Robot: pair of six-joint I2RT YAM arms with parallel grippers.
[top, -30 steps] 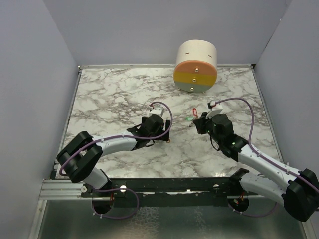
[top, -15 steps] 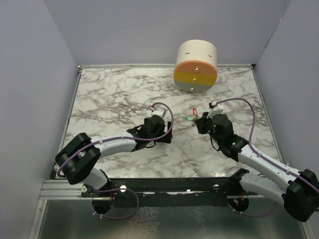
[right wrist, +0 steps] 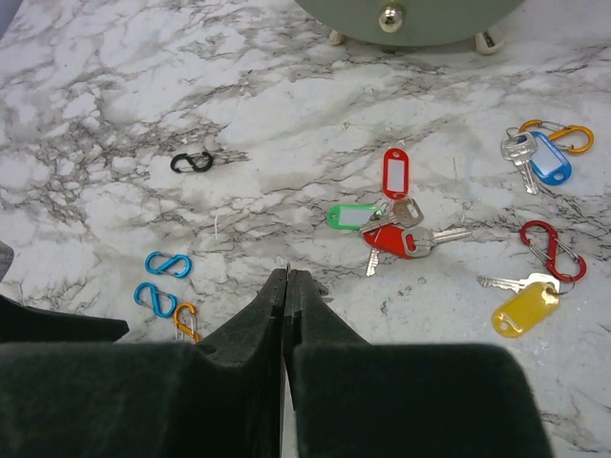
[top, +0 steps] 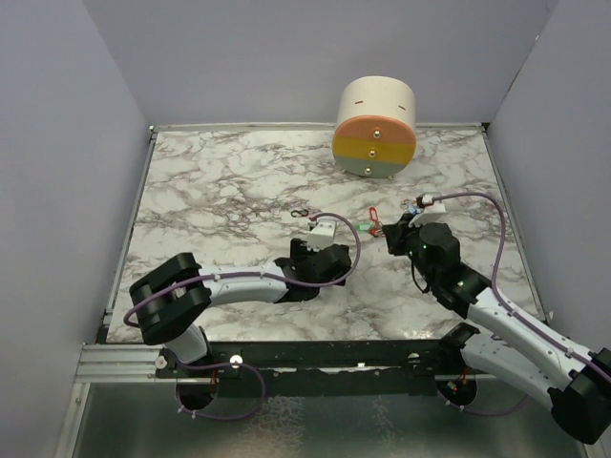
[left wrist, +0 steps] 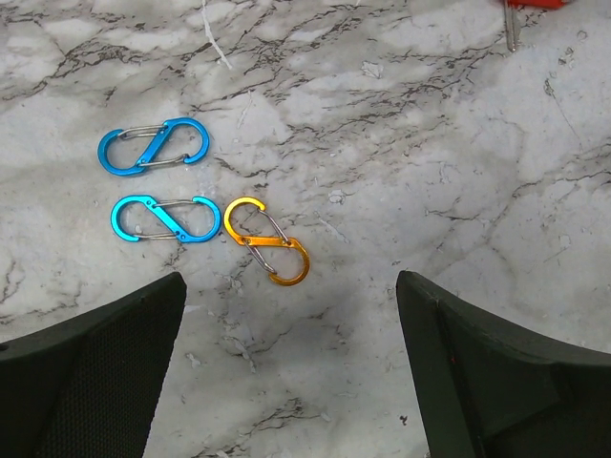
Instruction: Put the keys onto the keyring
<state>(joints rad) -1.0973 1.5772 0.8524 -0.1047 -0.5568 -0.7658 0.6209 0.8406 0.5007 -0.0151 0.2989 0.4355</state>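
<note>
Your left pincer [left wrist: 288,291] stands released, three S-clips [left wrist: 162,219] left of centre. Your right pincer [right wrist: 286,279] is clenched empty, lower left of the keys [right wrist: 409,236].

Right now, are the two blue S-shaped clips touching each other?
Apart. The left wrist view shows a clear gap between the upper blue clip and the lower blue clip.

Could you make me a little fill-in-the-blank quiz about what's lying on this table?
The small clip beside the two blue clips is ____. Unlike the open left gripper, the right gripper is ____. The lone clip, apart from the rest, is ____.
Missing words: orange; shut; black.
</note>
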